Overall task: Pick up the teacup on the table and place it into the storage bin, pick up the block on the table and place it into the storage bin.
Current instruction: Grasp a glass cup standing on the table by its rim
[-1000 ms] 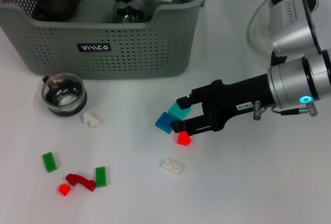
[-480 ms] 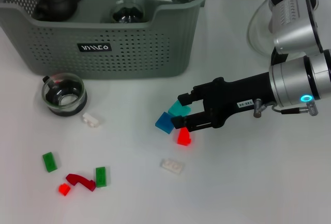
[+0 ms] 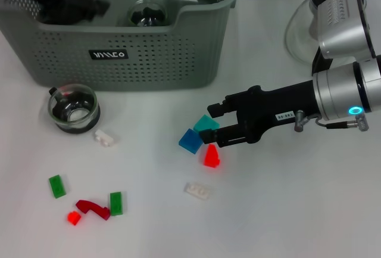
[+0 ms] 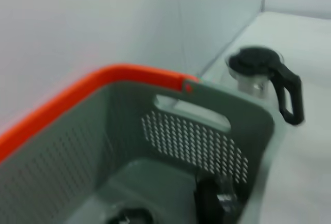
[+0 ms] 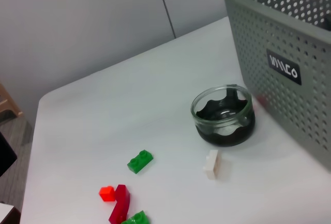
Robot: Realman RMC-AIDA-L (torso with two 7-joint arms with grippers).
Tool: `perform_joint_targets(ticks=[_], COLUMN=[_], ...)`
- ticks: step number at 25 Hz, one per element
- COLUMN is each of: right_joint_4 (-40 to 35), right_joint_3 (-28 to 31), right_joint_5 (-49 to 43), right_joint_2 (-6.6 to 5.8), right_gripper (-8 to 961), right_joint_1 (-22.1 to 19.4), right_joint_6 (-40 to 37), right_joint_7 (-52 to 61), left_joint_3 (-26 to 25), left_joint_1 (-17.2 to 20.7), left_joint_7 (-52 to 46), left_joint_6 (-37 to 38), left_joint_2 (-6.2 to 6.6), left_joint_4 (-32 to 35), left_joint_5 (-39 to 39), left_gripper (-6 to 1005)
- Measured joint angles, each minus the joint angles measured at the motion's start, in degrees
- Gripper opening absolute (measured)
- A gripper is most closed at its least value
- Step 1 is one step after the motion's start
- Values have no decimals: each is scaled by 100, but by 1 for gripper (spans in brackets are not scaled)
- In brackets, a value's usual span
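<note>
Bench [image 3: 286,210] was white, walls pale grey. Storage bin [image 3: 149,55] at eleven o'clock held a glass teacup [image 3: 146,14]. Right claw [image 3: 213,128] gripped the teal block [image 3: 205,123]; left claw's state unclear.

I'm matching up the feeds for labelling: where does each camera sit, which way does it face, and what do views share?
Head view: high, looking down at the table; shows the right gripper by the teal block.
Left wrist view: above the storage bin, looking in; no body shown.
Right wrist view: low, facing the glass cup; no body shown.
All three show the bin.
</note>
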Motion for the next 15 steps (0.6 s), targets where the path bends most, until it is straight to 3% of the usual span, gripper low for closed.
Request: perform_joint_targets(ticks=[5,9,15], right_joint_4=[0,0,5], right_joint_3=[7,25,90], right_joint_5=[0,0,0], right_joint_2=[-1,-1,0], right_gripper=[684,684,684], right_joint_1=[10,15,49], right_joint_6=[15,22,59], right_joint_7=[4,36,46], left_joint_3=[62,166,721], left_joint_1=[207,343,562], left_joint_7=[343,577,1108], left_joint_6=[694,1119,1176], left_joint_2=[11,-78,-105], left_joint_4=[-69,21,-61], left_joint_5=[73,117,595], left_gripper=[620,620,621])
